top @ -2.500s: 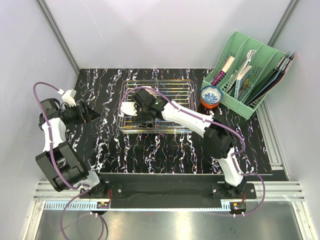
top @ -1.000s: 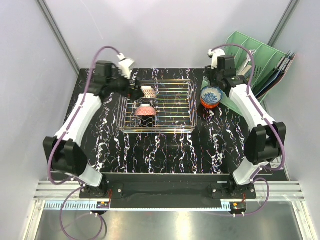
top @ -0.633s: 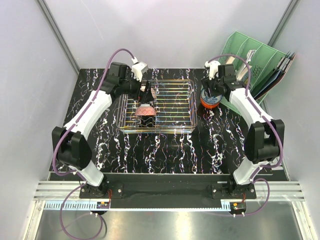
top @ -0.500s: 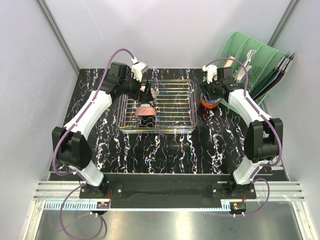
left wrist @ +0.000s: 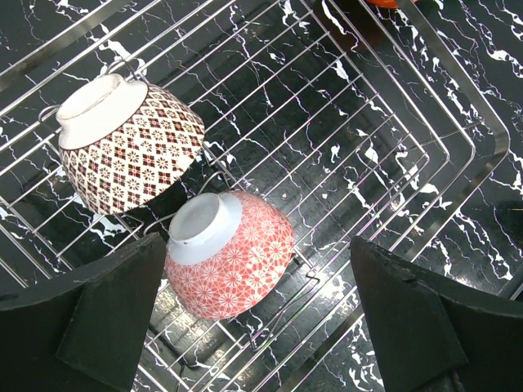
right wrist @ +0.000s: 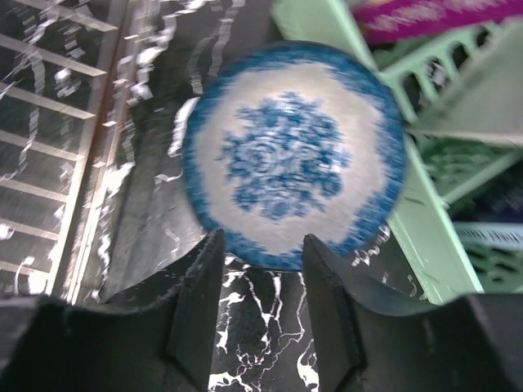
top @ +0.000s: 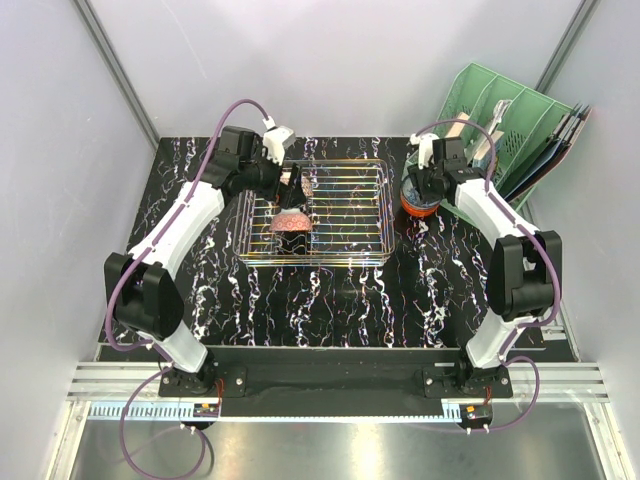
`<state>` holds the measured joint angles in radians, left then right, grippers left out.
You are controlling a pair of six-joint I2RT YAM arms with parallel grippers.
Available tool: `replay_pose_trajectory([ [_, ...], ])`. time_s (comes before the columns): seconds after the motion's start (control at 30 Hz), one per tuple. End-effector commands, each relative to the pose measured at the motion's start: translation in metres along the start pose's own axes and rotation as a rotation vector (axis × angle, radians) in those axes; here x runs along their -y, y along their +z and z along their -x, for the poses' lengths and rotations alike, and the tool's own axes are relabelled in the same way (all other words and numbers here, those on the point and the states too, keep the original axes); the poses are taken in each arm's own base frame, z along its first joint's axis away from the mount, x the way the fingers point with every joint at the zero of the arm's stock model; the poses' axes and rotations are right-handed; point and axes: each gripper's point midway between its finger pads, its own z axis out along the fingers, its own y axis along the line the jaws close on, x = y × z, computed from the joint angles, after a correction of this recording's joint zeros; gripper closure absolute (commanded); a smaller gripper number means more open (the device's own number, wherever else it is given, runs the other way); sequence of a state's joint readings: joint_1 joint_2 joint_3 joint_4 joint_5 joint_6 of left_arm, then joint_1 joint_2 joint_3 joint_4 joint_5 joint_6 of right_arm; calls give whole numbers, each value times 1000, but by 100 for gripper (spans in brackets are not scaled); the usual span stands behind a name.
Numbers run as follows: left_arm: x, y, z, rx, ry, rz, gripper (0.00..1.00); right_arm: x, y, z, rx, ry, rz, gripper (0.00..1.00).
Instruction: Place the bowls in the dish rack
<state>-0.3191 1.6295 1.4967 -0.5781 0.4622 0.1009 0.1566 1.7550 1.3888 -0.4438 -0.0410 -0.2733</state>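
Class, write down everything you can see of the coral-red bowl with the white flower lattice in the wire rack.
The coral-red bowl is small, round and glossy, like glazed ceramic, with a white flower lattice and a plain white foot ring. It lies tipped over, foot uppermost, on the wires in the left half of the dish rack. A darker diamond-patterned bowl lies close beside it; whether they touch is unclear. The left fingers stand open either side, seemingly above it.

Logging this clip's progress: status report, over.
Left gripper open above dish rack. Right gripper part open at blue-and-white bowl rim. Pink-red bowl and diamond-patterned bowl upturned in rack. Green file organiser close beside blue-and-white bowl.
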Motion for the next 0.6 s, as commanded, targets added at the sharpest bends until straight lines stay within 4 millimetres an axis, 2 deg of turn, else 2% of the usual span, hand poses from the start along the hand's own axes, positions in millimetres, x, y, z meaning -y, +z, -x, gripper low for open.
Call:
replay_pose_trajectory([
  [0.0,3,-7,13,43,25,11,1,32,-22,21,76,123,-162,52],
  [0.13,5,-7,13,43,34,9,1,48,-17,9,45,190,-232,58],
  [0.4,8,-6,11,35,44,11,1,56,0,-11,-7,276,-260,60],
  [0.57,10,-6,12,35,48,9,1,57,9,-12,-18,292,-254,61],
])
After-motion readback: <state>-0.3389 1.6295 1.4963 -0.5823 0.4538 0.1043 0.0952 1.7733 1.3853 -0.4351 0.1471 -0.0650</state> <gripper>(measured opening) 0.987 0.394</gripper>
